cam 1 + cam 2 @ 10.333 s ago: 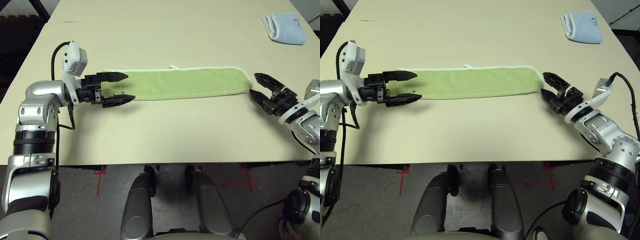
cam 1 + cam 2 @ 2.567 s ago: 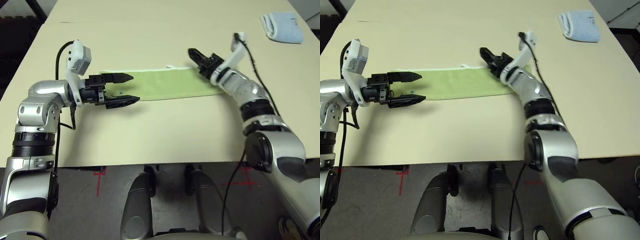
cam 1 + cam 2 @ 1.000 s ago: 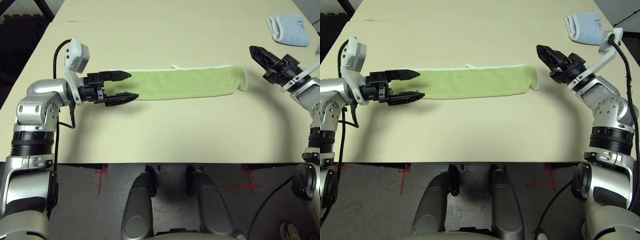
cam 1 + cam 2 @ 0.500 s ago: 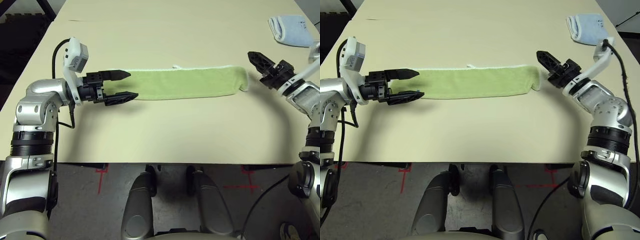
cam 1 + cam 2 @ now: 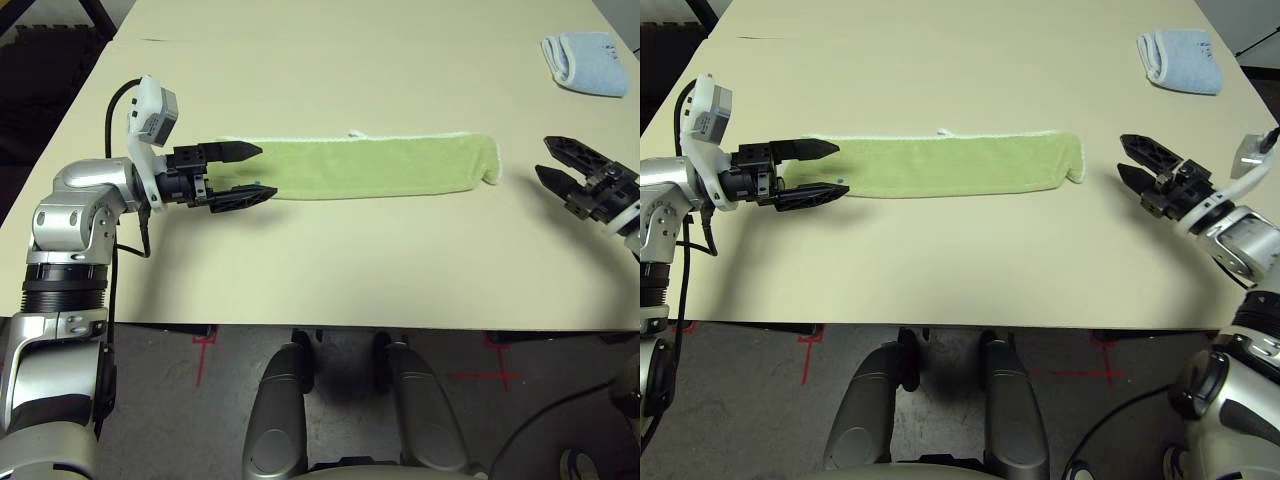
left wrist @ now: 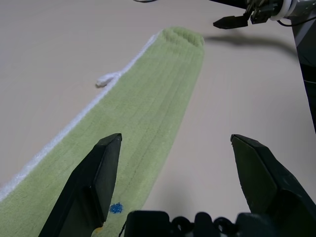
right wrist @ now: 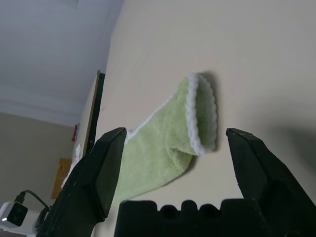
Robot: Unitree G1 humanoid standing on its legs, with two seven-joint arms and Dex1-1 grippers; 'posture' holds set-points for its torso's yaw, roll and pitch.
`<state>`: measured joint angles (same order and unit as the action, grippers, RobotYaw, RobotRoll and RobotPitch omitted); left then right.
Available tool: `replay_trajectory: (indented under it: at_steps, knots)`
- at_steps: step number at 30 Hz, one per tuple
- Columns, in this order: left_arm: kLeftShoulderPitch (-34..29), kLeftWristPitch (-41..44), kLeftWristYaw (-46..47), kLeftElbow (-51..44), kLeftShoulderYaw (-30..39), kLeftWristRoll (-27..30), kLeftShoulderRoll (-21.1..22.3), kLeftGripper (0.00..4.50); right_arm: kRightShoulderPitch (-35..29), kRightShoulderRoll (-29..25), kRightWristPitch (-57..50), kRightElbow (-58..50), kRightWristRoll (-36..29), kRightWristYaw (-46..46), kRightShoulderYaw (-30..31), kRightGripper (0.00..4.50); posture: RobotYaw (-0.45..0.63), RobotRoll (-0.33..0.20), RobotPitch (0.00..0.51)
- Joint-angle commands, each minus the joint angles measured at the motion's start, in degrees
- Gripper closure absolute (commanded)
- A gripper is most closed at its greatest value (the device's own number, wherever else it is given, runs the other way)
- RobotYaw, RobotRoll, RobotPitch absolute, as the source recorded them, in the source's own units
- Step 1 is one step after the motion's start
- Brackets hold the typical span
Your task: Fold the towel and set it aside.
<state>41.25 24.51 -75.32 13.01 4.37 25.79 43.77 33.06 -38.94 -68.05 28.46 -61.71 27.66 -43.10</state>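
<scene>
Since a second ago the right gripper (image 5: pixel 1132 160) has dropped nearer and rightward, jaws open, clear of the towel (image 5: pixel 375 166); left gripper (image 5: pixel 250 171) open at its left end; long strip, folding unfinished.

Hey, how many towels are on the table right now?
2. The light green towel lies stretched out between the two arms. A pale blue folded towel sits at the table's far right corner.
</scene>
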Motion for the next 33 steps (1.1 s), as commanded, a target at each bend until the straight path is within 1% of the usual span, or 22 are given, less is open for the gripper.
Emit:
replay_trajectory:
  at_steps: [1, 7, 11, 17, 19, 21, 25, 29, 33]
  knots:
    - [-0.3, 0.3, -0.6, -0.6, -0.7, 0.4, -0.2, 0.02, -0.1, -0.8, -0.8, 2.8, 0.8, 1.4, 0.8, 0.02, -0.05, 0.000, 0.299]
    - [-0.3, 0.4, -0.6, -0.7, -0.9, 0.3, -0.3, 0.02, 2.7, -1.1, -0.7, 9.8, 3.4, 4.7, 3.9, 0.02, -0.05, 0.000, 0.292]
    - [-0.2, 0.3, -0.5, -0.7, -1.0, 0.3, -0.3, 0.02, 5.3, -1.8, 0.0, 16.1, 6.7, 8.9, 6.9, 0.02, -0.04, 0.000, 0.292]
    - [-0.2, 0.3, -0.5, -0.5, -0.7, 0.4, -0.1, 0.02, 8.6, -4.8, 3.1, 24.7, 11.9, 16.7, 10.3, 0.02, -0.03, 0.000, 0.300]
    - [-0.3, 0.3, -0.5, -0.6, -0.6, 0.4, 0.0, 0.02, 6.6, 1.9, -2.1, 13.2, 8.0, 11.1, 9.4, 0.02, -0.03, 0.000, 0.297]
    - [-0.4, 0.1, -0.6, -0.5, -0.6, 0.4, 0.0, 0.02, 4.8, 5.8, -5.7, 5.5, 5.8, 7.7, 8.7, 0.02, -0.04, 0.000, 0.292]
    - [-0.2, -0.3, -0.5, -0.2, -0.5, 0.3, -0.1, 0.02, 3.2, 8.2, -7.7, 0.2, 4.0, 4.3, 6.3, 0.02, -0.04, 0.000, 0.287]
    - [0.2, -0.5, -0.6, 0.1, -0.5, 0.3, -0.2, 0.02, 3.5, 9.1, -4.2, -1.1, 4.5, 3.5, 6.0, 0.02, -0.04, 0.000, 0.280]
    - [0.6, -0.3, -0.8, 0.0, -0.7, 0.4, -0.3, 0.02, 6.3, 6.3, -0.1, 1.5, 5.2, 8.0, 6.7, 0.02, -0.05, 0.000, 0.279]
